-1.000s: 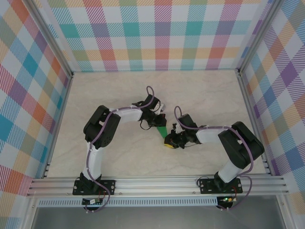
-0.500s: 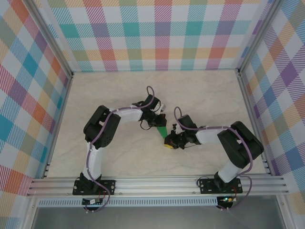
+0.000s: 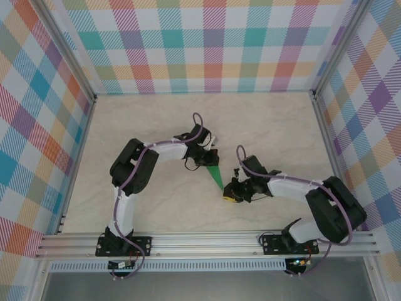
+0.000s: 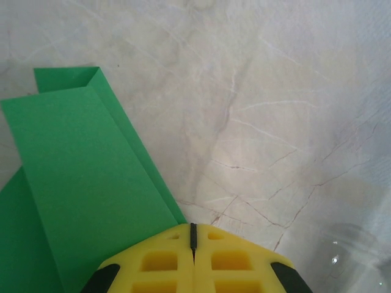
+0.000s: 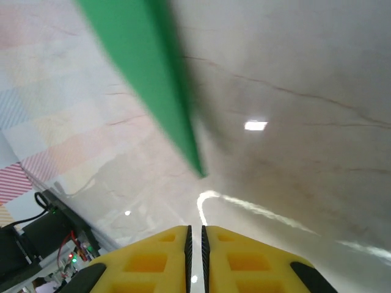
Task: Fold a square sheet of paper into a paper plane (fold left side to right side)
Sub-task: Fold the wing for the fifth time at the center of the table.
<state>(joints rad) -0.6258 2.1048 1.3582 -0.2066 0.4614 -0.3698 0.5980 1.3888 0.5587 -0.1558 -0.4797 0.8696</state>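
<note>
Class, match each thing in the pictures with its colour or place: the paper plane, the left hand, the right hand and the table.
Column one:
1. paper plane
2. left hand
3. right hand
4. table

Column two:
A. pale marbled beige
B. bright green
C. shut, at the wide end of the folded paper
D. just off the paper's pointed tip, not touching it

Pairs: 1-B, 2-C, 3-D, 4-A
</note>
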